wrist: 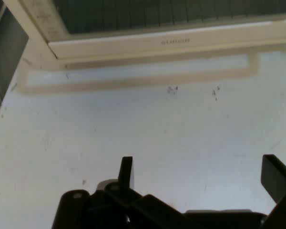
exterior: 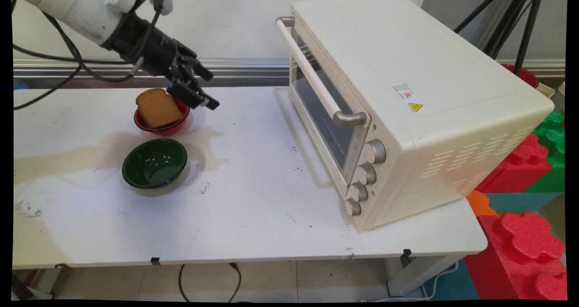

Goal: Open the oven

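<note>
Gripper (exterior: pixel 202 89) spread wide, empty, hovering just right of bread slice (exterior: pixel 158 107) in red bowl (exterior: pixel 163 127), pointed toward toaster oven (exterior: pixel 398 108) at right. Green bowl (exterior: pixel 154 163) nearer. Risk: lowering could clip bread or bowl rim, tipping it.

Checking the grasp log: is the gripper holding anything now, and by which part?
Nothing is held. The gripper is open with only bare table between its fingers, beside the bread in the red bowl.
</note>
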Controlling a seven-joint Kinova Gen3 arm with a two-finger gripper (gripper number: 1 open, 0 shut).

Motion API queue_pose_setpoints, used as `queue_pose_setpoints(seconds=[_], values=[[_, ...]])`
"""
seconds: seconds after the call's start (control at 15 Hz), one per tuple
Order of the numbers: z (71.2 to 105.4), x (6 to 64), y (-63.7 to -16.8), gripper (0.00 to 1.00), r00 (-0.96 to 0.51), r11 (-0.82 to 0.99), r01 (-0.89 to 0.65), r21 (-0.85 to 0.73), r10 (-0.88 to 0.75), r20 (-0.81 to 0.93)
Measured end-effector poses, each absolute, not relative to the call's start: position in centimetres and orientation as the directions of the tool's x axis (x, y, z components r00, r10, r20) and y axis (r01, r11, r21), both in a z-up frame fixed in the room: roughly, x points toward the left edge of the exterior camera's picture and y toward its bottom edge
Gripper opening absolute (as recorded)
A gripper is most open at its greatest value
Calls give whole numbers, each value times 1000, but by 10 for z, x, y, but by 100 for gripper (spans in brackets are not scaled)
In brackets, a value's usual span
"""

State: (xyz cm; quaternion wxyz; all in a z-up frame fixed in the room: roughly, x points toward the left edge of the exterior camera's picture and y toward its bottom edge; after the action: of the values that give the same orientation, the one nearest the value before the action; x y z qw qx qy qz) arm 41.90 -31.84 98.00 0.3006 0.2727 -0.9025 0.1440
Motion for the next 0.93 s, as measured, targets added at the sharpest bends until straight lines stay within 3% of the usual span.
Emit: queue_pose_setpoints(seconds=[0.93], values=[[1050,367,-352,100,-585,797,-599,-78,-368,723]])
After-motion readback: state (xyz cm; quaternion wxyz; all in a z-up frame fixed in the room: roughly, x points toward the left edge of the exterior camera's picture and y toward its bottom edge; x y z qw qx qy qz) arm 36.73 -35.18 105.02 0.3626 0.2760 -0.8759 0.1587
